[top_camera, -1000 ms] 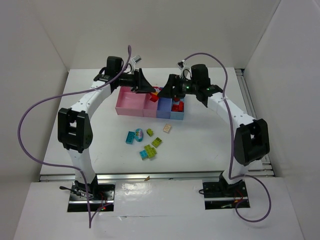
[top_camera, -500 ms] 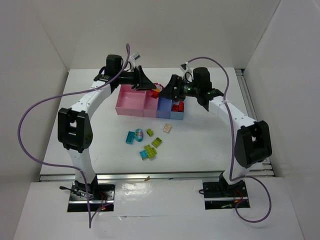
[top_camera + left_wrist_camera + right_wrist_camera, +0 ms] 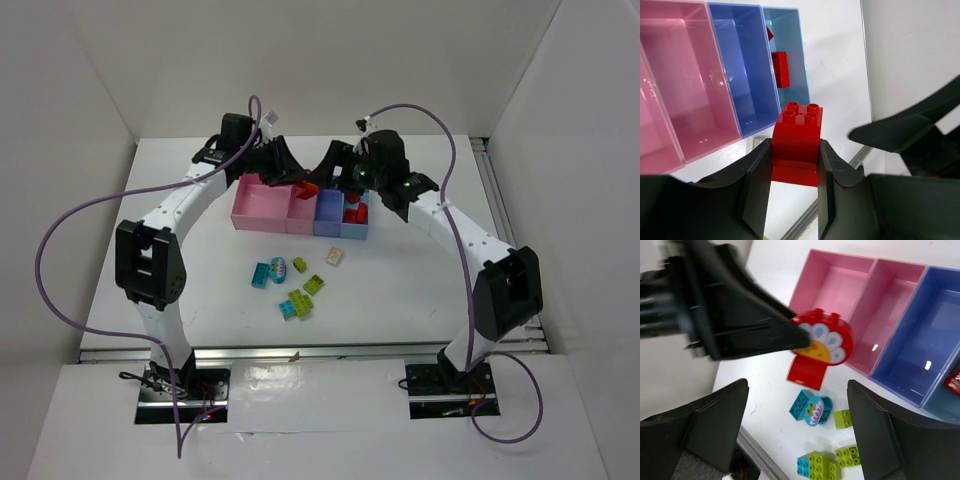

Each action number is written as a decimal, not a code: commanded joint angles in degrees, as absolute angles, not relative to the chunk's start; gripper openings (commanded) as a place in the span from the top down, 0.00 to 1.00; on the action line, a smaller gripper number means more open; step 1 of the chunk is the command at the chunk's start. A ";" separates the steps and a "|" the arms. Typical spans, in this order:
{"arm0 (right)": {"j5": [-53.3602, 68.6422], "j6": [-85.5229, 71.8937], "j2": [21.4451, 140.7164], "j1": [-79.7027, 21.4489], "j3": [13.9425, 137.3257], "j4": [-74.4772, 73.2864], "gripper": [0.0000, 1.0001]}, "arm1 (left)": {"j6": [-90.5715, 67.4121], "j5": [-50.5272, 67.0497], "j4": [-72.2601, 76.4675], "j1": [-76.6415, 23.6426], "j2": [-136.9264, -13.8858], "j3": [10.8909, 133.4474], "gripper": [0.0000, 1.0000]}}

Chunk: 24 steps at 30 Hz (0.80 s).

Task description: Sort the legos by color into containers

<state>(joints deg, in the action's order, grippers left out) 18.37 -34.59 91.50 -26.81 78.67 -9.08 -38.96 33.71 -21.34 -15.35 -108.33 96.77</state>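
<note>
My left gripper (image 3: 795, 152) is shut on a red lego (image 3: 796, 131) and holds it above the containers; the lego's flower face shows in the right wrist view (image 3: 821, 342). In the top view the left gripper (image 3: 298, 182) is over the tray's back edge. My right gripper (image 3: 795, 430) is open and empty, close beside it (image 3: 331, 170). The tray has two pink bins (image 3: 265, 205), a blue bin (image 3: 329, 212) and a light blue bin (image 3: 790, 45) holding red legos (image 3: 780, 69).
Loose legos lie in front of the tray: a teal one with a face (image 3: 270, 271), lime ones (image 3: 313, 284), a cyan and lime cluster (image 3: 294, 304) and a beige one (image 3: 334, 257). White walls stand on three sides.
The left gripper has turned a little with the red lego. The right gripper has barely moved.
</note>
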 commanded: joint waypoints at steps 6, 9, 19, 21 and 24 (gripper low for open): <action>8.17 -33.75 96.76 -30.23 85.96 -17.67 0.13 | -37.79 28.04 -22.59 -15.38 -102.57 98.17 1.00; 8.17 -33.75 96.77 -30.85 85.96 -17.67 0.13 | -37.27 28.56 -22.59 -15.38 -103.09 98.17 1.00; 8.17 -32.70 99.49 -33.31 88.42 -17.14 0.20 | -36.74 28.56 -22.59 -15.38 -102.57 98.17 1.00; 8.17 -32.70 99.49 -33.83 89.11 -16.62 0.22 | -36.74 28.56 -22.59 -15.38 -102.57 98.17 1.00; 8.17 -32.70 100.72 -33.84 89.74 -16.61 0.30 | -36.22 28.04 -22.59 -15.91 -102.57 97.65 1.00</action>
<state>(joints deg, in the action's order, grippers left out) 9.17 -33.21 99.55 -33.17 86.32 -16.86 -37.52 28.32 -23.62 -15.59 -104.86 96.77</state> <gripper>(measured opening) 0.713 0.458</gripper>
